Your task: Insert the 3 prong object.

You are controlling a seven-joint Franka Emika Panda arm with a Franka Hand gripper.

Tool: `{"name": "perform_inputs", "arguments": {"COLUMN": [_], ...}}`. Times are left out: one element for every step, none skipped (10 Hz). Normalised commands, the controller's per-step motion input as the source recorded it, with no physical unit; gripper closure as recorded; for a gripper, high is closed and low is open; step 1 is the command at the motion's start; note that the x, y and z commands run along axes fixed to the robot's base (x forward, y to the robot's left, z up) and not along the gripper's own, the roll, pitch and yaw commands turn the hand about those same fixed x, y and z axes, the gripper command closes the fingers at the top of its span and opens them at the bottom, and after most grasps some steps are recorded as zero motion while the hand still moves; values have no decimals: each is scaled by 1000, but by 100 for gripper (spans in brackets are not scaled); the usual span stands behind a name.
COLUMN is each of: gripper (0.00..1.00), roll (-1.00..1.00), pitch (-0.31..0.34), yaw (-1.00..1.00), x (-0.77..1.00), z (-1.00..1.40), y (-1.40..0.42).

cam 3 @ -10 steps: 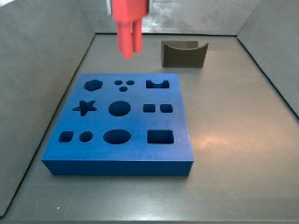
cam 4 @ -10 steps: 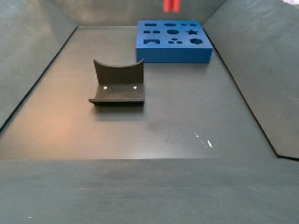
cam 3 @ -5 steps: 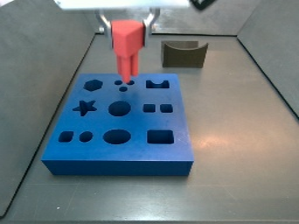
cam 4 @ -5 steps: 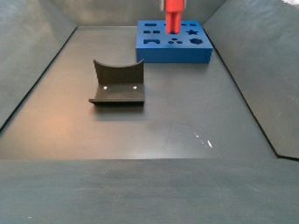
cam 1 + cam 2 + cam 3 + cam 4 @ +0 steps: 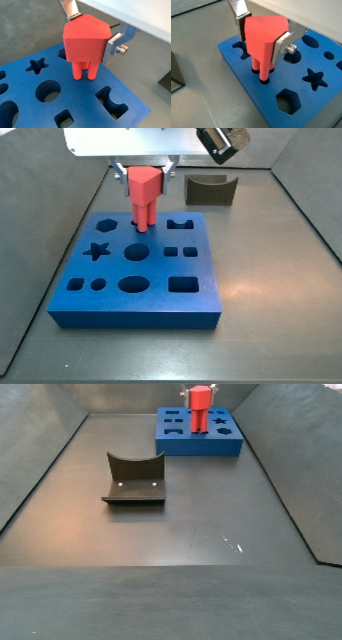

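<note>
The 3 prong object [image 5: 143, 194] is a salmon-red block with thin prongs pointing down. My gripper [image 5: 142, 175] is shut on its sides and holds it upright over the blue board [image 5: 94, 278]. In both wrist views the silver fingers [image 5: 112, 44] [image 5: 283, 41] press the block [image 5: 84, 40] [image 5: 263, 35]. The prong tips [image 5: 262, 76] reach the small round holes at the back of the board [image 5: 248, 92], and in a side view they meet the board top [image 5: 201, 426]. How deep the prongs sit is hidden.
The board carries several other cut-outs: a star [image 5: 96, 252], a hexagon [image 5: 106, 226], circles and squares. A dark grey curved block [image 5: 211, 190] stands behind the board, also shown lying mid-floor [image 5: 134, 481]. Grey walls enclose the floor.
My gripper has come down with the red block from above the board's back edge until its prongs reach the small holes.
</note>
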Motion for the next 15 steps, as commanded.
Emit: {"name": "perform_inputs", "arguments": {"gripper": [100,100,100,100,100,100,100,100,100,100,100,100,100,100,100], "roll": [0,0,0,0,0,0,0,0,0,0,0,0,0,0,46], "pitch": [-53,-24,0,0,-29,-101,-90,-60,-34,-41,-47,-70,-81,-80,-99], "yaw": [131,146,157,146,74,83,54,54,157,137,100,86,71,46,49], "x": [-163,-111,-31,0,0,0,0,0,0,0,0,-3,-14,0,-29], "z": [-140,-140,-146,-197,-371,-500,-466,-446,-417,-431,-451,-400,-334,-289,-360], "y": [0,40,51,20,0,0,0,-11,0,0,0,0,0,0,-31]}}
